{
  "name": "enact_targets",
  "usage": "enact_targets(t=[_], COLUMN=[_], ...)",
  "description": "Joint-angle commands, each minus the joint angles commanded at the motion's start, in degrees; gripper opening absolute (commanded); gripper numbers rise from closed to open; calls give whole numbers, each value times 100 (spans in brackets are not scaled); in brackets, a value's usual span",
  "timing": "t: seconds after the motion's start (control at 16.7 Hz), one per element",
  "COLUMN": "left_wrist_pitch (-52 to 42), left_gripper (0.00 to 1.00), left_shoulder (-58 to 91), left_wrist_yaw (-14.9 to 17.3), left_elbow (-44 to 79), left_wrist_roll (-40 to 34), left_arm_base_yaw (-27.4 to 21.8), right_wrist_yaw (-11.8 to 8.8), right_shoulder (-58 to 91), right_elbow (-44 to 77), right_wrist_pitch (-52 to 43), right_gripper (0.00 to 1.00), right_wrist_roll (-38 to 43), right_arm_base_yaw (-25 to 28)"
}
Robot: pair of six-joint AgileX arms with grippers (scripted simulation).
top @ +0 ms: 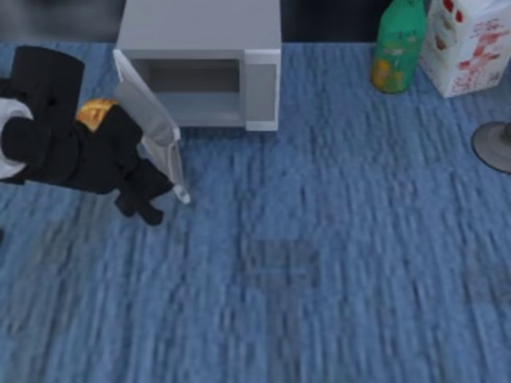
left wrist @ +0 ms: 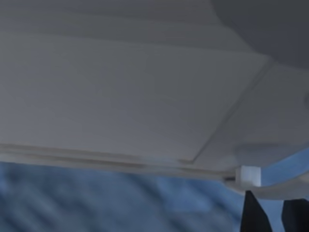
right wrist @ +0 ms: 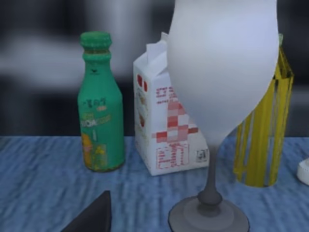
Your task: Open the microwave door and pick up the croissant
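The grey microwave stands at the back left with its cavity bare. The microwave door is swung out toward the front left, and in the left wrist view it fills most of the picture. My left gripper is open at the door's free lower corner, its dark fingers just under the door's small white tab with nothing between them. A golden-orange lump, the croissant as far as I can tell, peeks out left of the microwave, mostly hidden behind my left arm.
At the back right stand a green bottle and a red-and-white carton. A wine glass rises close in front of my right gripper, its foot at the table's right edge. Behind the glass stands a yellow object.
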Motion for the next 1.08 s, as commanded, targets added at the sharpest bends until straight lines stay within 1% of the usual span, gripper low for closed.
enact_targets(t=[0.18,1.08], left_wrist_pitch=[-102,-103], left_gripper=[0,0], left_shoulder=[11,11], left_wrist_yaw=[86,88], left_elbow=[14,14], left_wrist_roll=[178,182], left_arm_base_yaw=[85,86], right_wrist_yaw=[0,0], right_shoulder=[0,0], right_elbow=[0,0], right_wrist_pitch=[0,0], right_gripper=[100,100], right_wrist_roll=[0,0], right_arm_base_yaw=[0,0])
